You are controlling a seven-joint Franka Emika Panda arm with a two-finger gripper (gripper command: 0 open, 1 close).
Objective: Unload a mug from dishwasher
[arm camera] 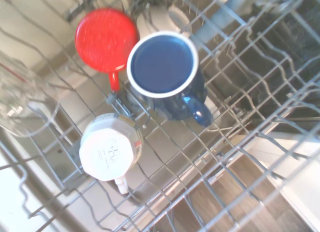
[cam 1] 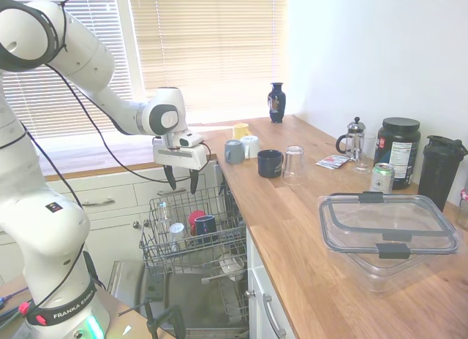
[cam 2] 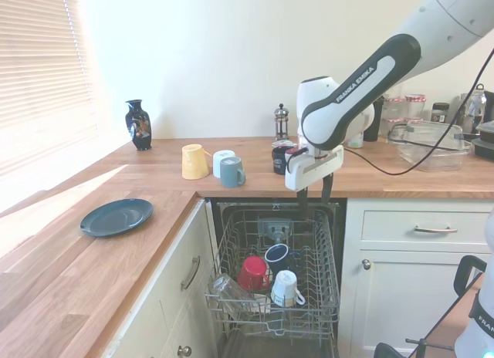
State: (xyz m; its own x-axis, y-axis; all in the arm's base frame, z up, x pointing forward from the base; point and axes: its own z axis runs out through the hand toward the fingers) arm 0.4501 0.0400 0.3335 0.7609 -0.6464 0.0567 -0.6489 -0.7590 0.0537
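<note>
In the first exterior view, the mug (cam 1: 205, 224) sat base-up in the pulled-out wire rack (cam 1: 191, 237) of the dishwasher (cam 1: 194, 295), at about 5 o'clock below the gripper (cam 1: 181, 181). The jaws were released, grasping nothing, fingers pointing down above the rack. One red cup (cam 1: 194, 219) stood touching the mug at its 9 o'clock. The white arm came in from the picture's left, wrist bent downward.

In the second exterior view, the gripper (cam 2: 312, 200) hung well above the mug (cam 2: 277, 256), which lay at its 7 o'clock. One white cup (cam 2: 285, 288) sat nearer the rack's front.

In the wrist view, one mug (arm camera: 164, 69), one red cup (arm camera: 105, 39) and one white cup (arm camera: 110, 148) showed, all inverted.
</note>
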